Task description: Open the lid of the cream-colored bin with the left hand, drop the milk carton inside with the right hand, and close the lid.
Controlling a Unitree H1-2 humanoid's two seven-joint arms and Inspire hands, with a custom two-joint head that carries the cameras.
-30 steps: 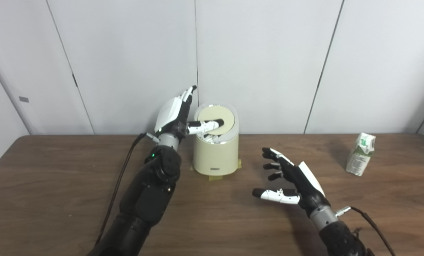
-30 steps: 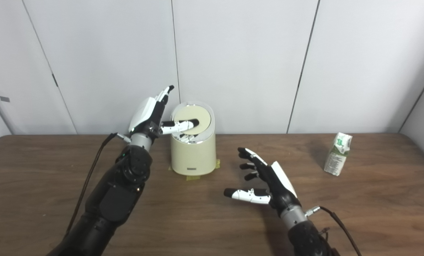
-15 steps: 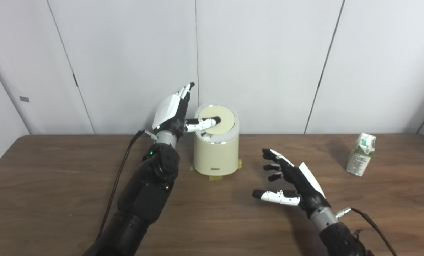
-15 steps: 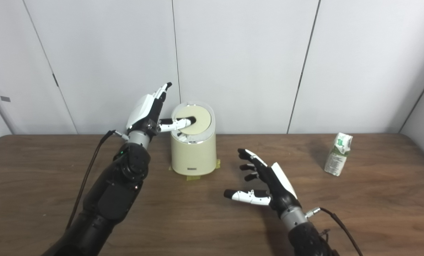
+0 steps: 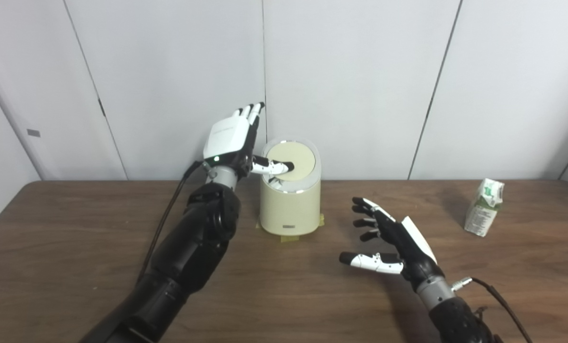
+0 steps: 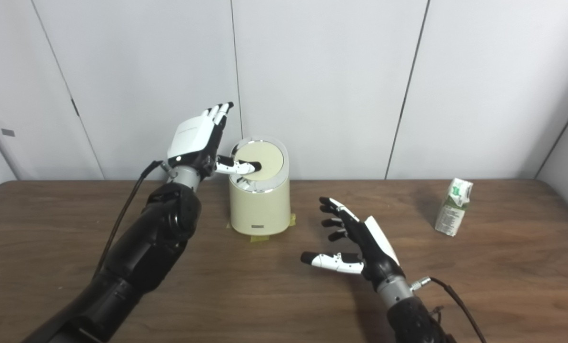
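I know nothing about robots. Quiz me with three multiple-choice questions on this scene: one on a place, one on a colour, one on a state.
1. Where is the milk carton?
A. inside the bin
B. on the table's far right
C. in the right hand

2. What colour is the bin?
A. cream
B. blue
C. red

3. How is the right hand?
A. holding the carton
B. clenched
C. open, empty

Answers: 1 B, it stands alone near the table edge. 2 A, its body is pale cream. 3 C, its fingers are spread above the wood.

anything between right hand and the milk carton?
No. Both eye views show only bare table between the right hand and the milk carton.
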